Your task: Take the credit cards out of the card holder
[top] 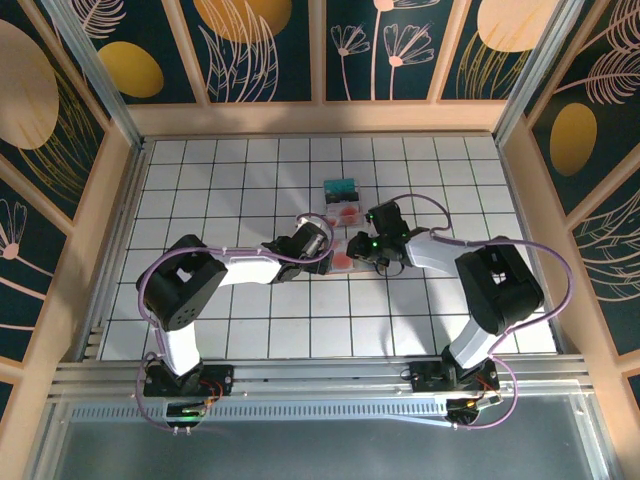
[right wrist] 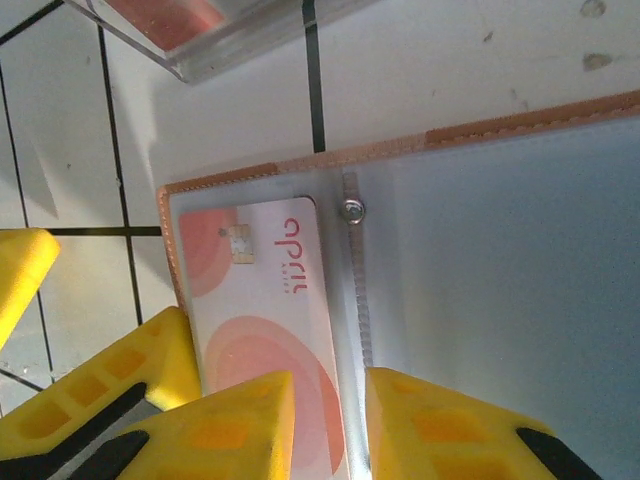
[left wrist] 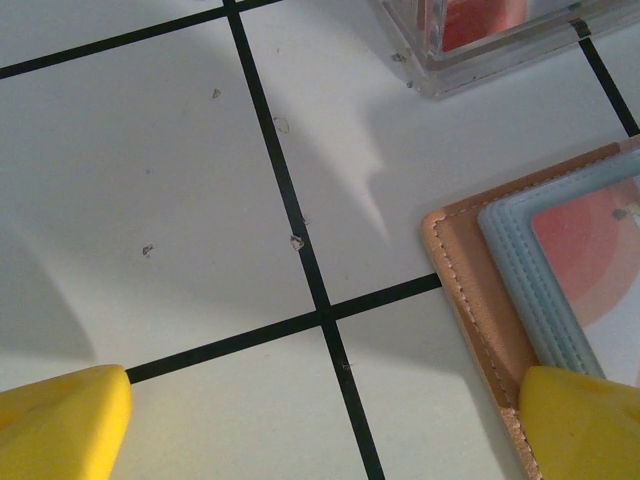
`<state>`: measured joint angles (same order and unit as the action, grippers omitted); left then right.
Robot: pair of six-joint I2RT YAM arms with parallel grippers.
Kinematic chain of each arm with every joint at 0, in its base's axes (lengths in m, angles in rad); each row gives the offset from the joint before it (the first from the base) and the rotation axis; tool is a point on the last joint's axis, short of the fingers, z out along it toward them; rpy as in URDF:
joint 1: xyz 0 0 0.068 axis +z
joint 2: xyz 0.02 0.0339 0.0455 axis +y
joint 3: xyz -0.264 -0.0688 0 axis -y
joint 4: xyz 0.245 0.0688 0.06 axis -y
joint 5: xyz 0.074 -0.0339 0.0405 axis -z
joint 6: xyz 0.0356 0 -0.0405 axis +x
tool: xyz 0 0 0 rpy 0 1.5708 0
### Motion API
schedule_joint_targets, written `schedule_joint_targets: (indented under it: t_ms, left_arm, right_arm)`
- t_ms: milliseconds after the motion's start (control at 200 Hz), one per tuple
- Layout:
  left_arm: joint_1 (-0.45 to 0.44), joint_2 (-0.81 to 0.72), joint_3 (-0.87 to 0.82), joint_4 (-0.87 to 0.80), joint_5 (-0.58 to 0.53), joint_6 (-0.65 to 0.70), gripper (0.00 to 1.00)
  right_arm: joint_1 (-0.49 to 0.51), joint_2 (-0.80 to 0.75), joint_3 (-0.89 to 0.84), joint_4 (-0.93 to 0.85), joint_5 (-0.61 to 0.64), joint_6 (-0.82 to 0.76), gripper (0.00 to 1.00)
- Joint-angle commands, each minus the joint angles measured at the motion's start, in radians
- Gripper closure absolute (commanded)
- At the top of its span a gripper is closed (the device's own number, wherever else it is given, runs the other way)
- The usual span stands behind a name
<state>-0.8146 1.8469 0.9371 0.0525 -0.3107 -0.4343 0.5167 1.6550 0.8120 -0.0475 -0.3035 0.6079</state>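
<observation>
The right gripper [right wrist: 332,395] has its yellow jaws nearly together, astride the edge of a pink-and-white credit card [right wrist: 265,300] lying in the open card holder [right wrist: 500,300]; whether they pinch it I cannot tell. The left gripper [left wrist: 320,430] is spread wide, one fingertip over the holder's corner. Around them are a white tiled table [left wrist: 150,180], a clear box [left wrist: 480,40] holding something red nearby, and dark flowered walls [top: 60,120].

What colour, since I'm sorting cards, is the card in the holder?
White card with pink-red shapes; right wrist view.
</observation>
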Motion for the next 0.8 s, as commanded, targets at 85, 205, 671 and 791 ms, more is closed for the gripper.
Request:
schedule_joint_targets:
  t_ms: [85, 205, 671, 791]
  left_arm:
    - [-0.004, 0.027, 0.014, -0.023, -0.011, 0.009, 0.01]
    - [-0.003, 0.029, 0.015, -0.026, -0.012, 0.009, 0.01]
    - [-0.004, 0.044, 0.014, -0.048, -0.020, 0.008, 0.01]
    - [-0.004, 0.046, 0.014, -0.056, -0.024, 0.006, 0.01]
  right_arm:
    - [-0.003, 0.034, -0.011, 0.050, -0.040, -0.006, 0.74]
    - [-0.004, 0.045, -0.012, 0.064, -0.053, -0.007, 0.74]
    - [-0.006, 0.024, -0.034, 0.133, -0.119, 0.001, 0.75]
    - [-0.007, 0.003, -0.036, 0.136, -0.128, -0.001, 0.76]
